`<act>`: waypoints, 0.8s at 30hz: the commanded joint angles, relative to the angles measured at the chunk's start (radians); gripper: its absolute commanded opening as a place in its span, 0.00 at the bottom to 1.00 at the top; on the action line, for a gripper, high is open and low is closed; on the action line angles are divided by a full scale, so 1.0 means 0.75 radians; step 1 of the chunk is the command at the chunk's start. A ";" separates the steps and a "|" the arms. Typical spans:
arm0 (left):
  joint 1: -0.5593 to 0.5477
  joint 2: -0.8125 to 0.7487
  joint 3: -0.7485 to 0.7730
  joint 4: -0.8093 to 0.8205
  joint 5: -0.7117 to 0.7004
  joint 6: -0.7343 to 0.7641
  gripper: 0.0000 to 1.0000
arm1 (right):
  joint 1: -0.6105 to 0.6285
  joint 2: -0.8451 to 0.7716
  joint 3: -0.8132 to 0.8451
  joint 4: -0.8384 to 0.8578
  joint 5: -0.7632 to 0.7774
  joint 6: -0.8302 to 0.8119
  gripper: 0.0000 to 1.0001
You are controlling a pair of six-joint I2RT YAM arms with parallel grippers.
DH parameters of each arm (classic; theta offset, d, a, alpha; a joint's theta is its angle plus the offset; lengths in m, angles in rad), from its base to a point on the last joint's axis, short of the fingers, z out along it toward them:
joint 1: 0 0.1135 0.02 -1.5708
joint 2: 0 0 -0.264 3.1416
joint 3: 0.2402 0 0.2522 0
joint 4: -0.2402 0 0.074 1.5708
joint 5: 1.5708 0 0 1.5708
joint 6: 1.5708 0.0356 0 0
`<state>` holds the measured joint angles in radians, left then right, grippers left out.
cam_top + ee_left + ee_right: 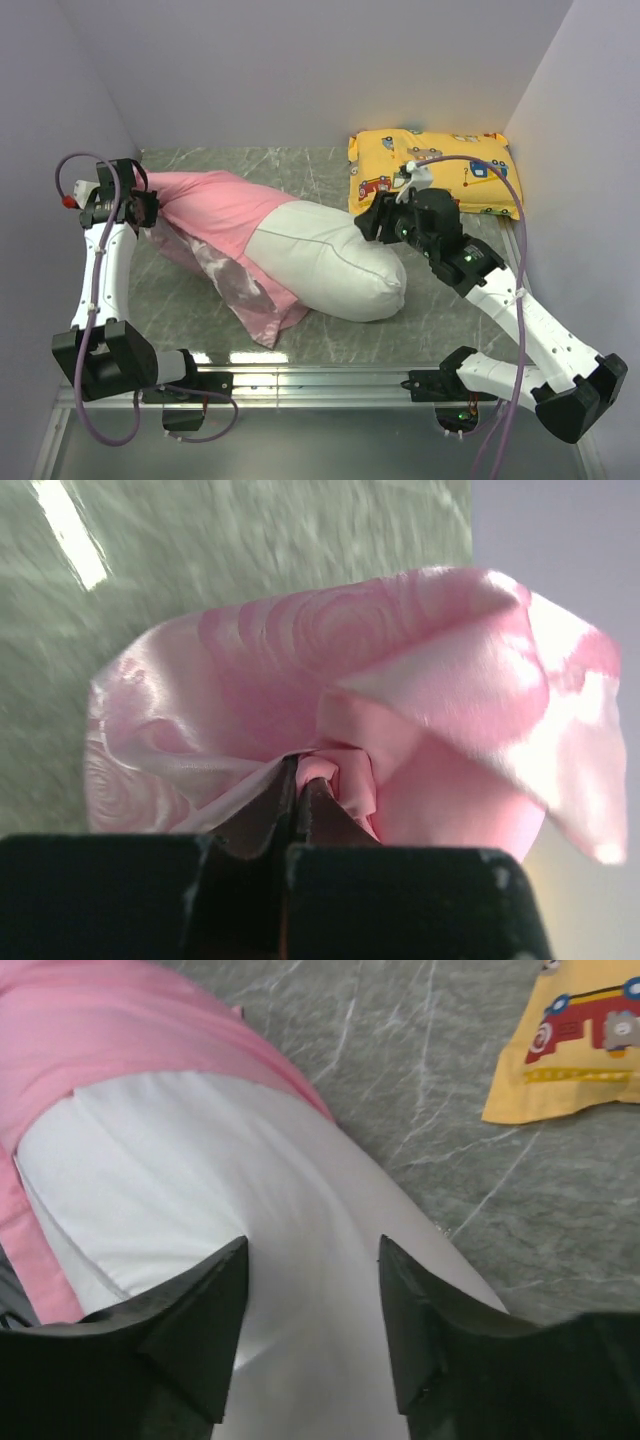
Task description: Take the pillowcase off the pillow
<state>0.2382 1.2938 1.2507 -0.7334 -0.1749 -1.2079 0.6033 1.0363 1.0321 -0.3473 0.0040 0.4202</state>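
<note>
The left claw (297, 780) clamps the limp, probably slippery pillowcase (300, 660) by its bunched end, while the wide-open right claw (312, 1310) hovers over the soft pillow (200, 1170).

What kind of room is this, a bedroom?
Probably a robot test booth, not a bedroom: plain walls box in a marbled table; left arm and right arm stand on a metal rail.
</note>
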 commanded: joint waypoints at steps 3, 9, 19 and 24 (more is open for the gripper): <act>-0.058 0.032 -0.007 0.066 -0.372 -0.005 0.00 | -0.019 0.001 0.223 -0.067 0.148 -0.102 0.70; -0.148 0.081 0.069 0.021 -0.431 -0.020 0.00 | 0.297 0.036 0.372 -0.058 0.228 -0.292 0.79; -0.246 0.149 0.136 -0.035 -0.479 -0.034 0.00 | 0.919 0.420 0.550 -0.181 0.534 -0.497 0.86; -0.252 0.134 0.147 -0.033 -0.481 0.001 0.00 | 0.973 0.698 0.608 -0.289 0.861 -0.460 0.92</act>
<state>0.0608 1.4063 1.3193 -0.7441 -0.5228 -1.2221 1.3365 1.4879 1.4338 -0.4824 0.4290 0.0834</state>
